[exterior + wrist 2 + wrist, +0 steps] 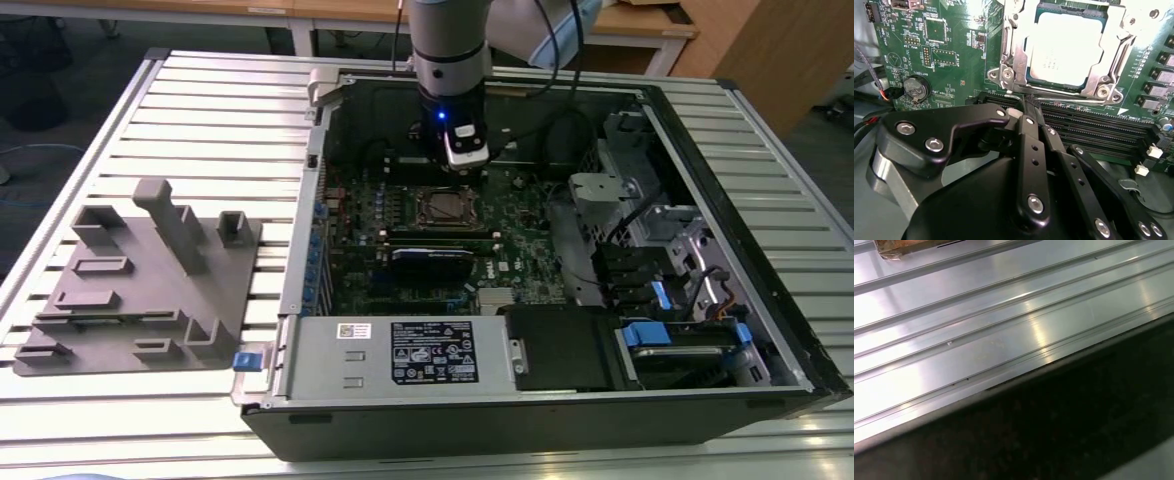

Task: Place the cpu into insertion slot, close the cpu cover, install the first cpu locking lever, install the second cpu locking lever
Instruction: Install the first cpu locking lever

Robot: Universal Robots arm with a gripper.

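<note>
Inside the open computer case (534,425), my gripper (461,155) hangs close over the board beside the insertion slot (441,207). In the second wrist view its fingers (1026,130) are drawn tight together, with nothing I can make out between them, and the tips are just beside the socket's near edge. The cpu (1066,47) lies seated in the slot, and the cpu cover (1013,45) is folded flat around it. Whether either locking lever is hooked, I cannot tell. My worry is that those pinched tips sit close over the long black memory slots (1094,125) and the green board (954,65). A skewed push could scrape them, or a lever slipping off could let the cover spring up. The case rests on a ribbed aluminium table (214,90), with a grey moulded fixture (134,280) on the exterior view's left and wooden furniture (754,50) beyond.
</note>
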